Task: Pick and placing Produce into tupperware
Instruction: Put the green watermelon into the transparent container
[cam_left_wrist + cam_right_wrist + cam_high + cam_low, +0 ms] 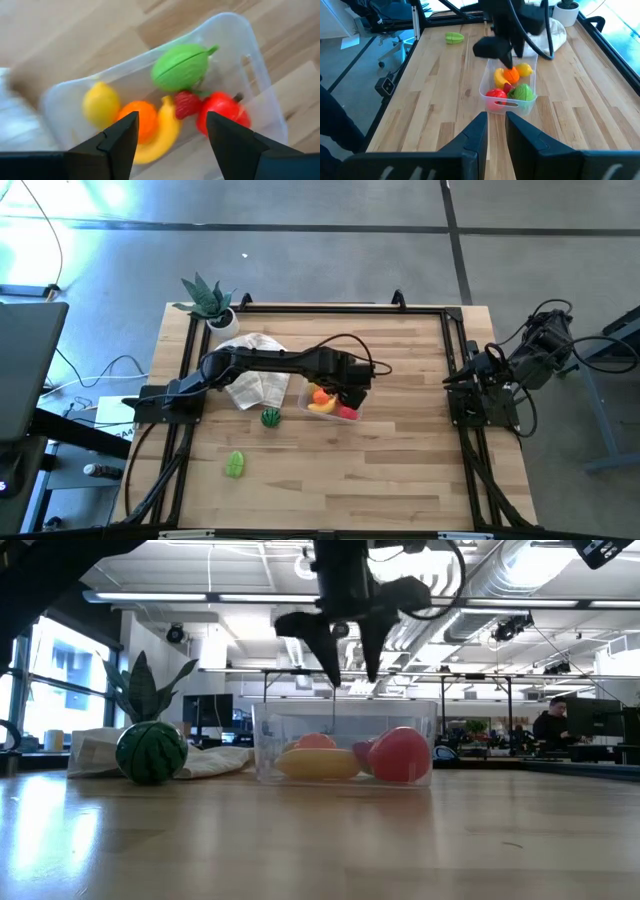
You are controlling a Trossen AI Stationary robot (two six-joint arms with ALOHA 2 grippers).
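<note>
Tupperware (335,406), clear and lidless, sits near the middle of the wooden table (400,470), holding a lemon (100,103), an orange (144,118), a banana (160,135), a strawberry (187,104), a red apple (222,114) and a green fruit (181,66). Directly above it hangs the left gripper (350,665), fingers spread and empty. A toy watermelon (270,417) lies just beside the container. The right gripper (495,130), fingers nearly pressed together, waits at the table's right edge.

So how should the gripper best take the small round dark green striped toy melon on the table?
Probably from straight above, fingers closing across the middle of the round dark green striped toy melon. It stands free on the wooden table, with open space around it, beside the clear plastic tupperware.
</note>
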